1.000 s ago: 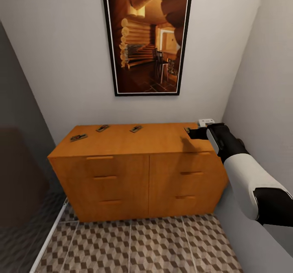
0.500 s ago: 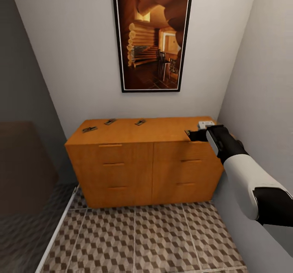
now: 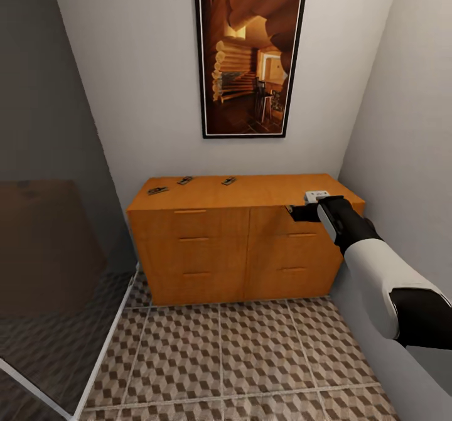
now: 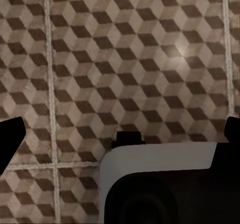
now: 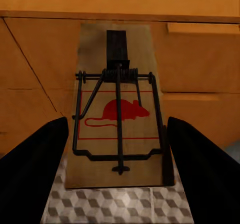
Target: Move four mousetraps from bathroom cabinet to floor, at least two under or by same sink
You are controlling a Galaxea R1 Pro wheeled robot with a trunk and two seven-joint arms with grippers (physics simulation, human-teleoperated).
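The mousetrap (image 5: 119,129) sits pinched between the right gripper (image 3: 295,209)'s fingers (image 5: 35,164), off the cabinet (image 3: 242,239)'s right front edge. Three more mousetraps (image 3: 184,181) lie near the top's left back corner. Each looks light, stiff and thin, best pinched across the board's long edges, clear of the wire. The left gripper (image 4: 122,134) hangs over the bathroom floor (image 3: 220,358), its fingers apparently spread, holding nothing.

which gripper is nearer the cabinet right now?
Right. The right gripper is at the cabinet front, gripping a mousetrap. The left gripper points at the bathroom floor.
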